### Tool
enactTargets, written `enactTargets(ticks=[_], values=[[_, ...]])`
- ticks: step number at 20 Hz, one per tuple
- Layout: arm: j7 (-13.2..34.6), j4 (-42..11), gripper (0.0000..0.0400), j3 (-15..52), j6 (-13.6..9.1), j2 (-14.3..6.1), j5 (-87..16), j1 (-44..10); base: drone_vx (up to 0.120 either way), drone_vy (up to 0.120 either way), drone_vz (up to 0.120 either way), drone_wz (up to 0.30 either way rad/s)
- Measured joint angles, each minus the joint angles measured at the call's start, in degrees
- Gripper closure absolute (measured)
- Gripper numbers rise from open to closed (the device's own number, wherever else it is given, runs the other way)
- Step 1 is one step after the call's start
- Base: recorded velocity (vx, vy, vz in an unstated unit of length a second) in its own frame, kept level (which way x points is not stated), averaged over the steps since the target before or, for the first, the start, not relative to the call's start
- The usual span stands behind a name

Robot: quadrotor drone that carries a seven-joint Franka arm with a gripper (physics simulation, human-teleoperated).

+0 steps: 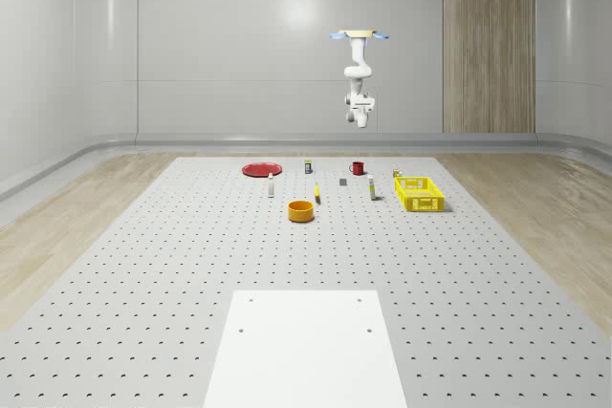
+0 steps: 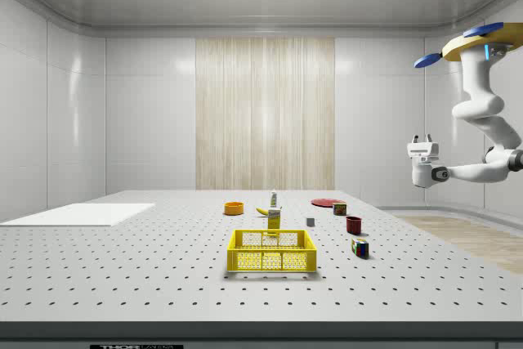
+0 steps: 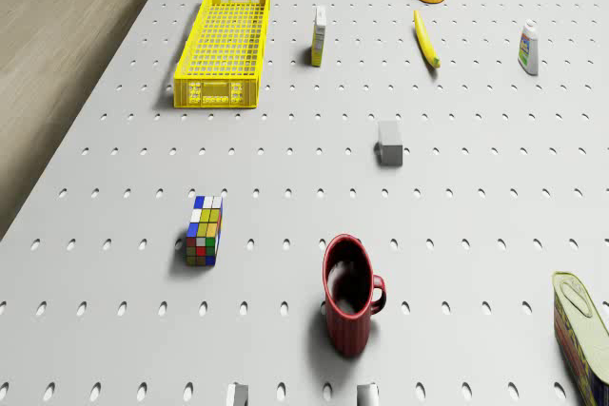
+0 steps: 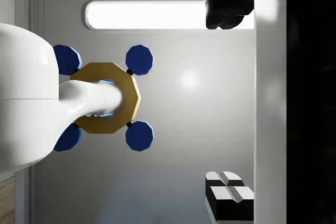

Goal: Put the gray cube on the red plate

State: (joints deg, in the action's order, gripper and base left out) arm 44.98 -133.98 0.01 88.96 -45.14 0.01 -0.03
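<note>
Jaws spread wide, nothing between them; in the side view they point upward, high in the air, well apart from everything on the table point(image 1: 143, 265). The wrist view looks up past both fingers point(image 4: 229, 196) at the drone point(image 4: 105, 98) and the ceiling light.

The drone point(image 1: 359, 35) hovers high over the table's far end, with the arm point(image 1: 359, 74) hanging bent under it.

The gray cube point(image 1: 342, 181) sits alone on the table between the red mug point(image 1: 357, 168) and the banana point(image 1: 316, 195), with bare table all round it. The red plate point(image 1: 262, 169) lies near the far edge, toward the whole-scene view's left, well apart from the cube, with a white bottle point(image 1: 271, 188) near it. The yellow basket point(image 1: 419, 193) is off to the whole-scene view's right and the orange bowl point(image 1: 301, 210) is nearer the camera. The near half of the table holds a white sheet point(image 1: 304, 346).

The drone view shows the cube point(image 3: 389, 143) from above, the mug point(image 3: 349, 297) upright, a puzzle cube point(image 3: 206, 230) and a can point(image 3: 580, 330). The side view shows the plate point(image 2: 324, 202) low behind the cube point(image 2: 310, 221).
</note>
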Motion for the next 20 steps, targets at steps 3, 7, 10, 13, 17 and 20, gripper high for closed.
enactTargets(ticks=[3,7,10,13,17,20], values=[[-0.05,3.62,0.0,0.04,-3.05,0.43,0.03,-0.09,0.0,0.0,0.0,0.0],[-0.1,8.55,0.0,0.09,-6.37,1.86,0.07,-0.18,0.0,0.0,0.0,0.0],[-0.12,11.83,0.0,0.13,-8.32,3.06,0.09,-0.23,0.0,-0.04,0.0,0.0],[-0.13,14.19,0.0,0.15,-9.64,3.96,0.1,-0.27,0.12,-0.12,0.0,0.0],[-0.15,15.95,0.0,0.18,-10.57,4.62,0.12,-0.32,0.12,-0.12,0.0,0.0],[-0.16,16.57,0.0,0.2,-10.85,4.83,0.13,-0.34,0.12,-0.12,0.0,0.0]])
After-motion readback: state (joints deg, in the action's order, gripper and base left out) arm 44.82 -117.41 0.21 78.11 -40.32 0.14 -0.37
